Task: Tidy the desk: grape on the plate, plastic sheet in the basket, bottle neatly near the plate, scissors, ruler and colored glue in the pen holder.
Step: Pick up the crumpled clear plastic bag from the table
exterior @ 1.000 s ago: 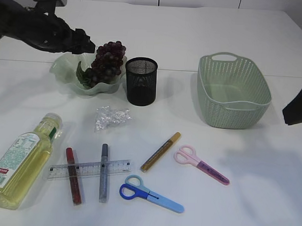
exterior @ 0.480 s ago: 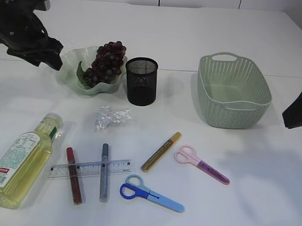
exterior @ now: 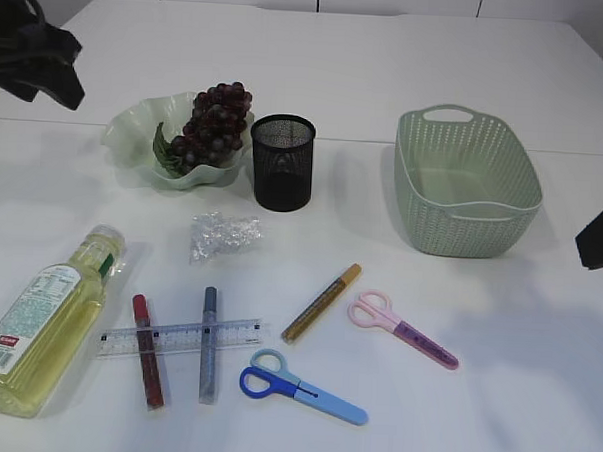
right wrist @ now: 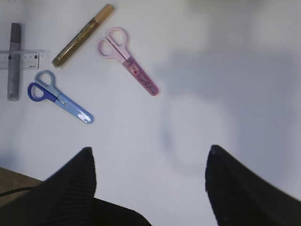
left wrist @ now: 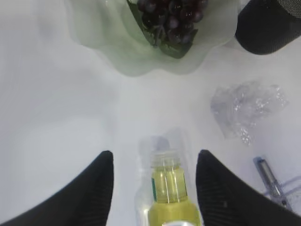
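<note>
The dark purple grape bunch [exterior: 213,119] already sat on the scalloped pale-green plate [exterior: 135,131]. The left pincer [left wrist: 154,181], jaws apart and empty, hung above the clear bottle of yellow liquid [left wrist: 168,188], whose neck lay between its fingers; the bottle step seemed next, calling for a descent and squeeze. The right pincer [right wrist: 149,179] gaped empty.

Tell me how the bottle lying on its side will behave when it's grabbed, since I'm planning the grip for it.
The bottle looks nearly full of yellow liquid, so it is probably heavy for its size. Its rounded body lies flat on the table, so a nudge from the side may roll it. The clear plastic looks smooth and glossy, possibly slippery; gripping the wide body may hold better than the narrow neck.
</note>
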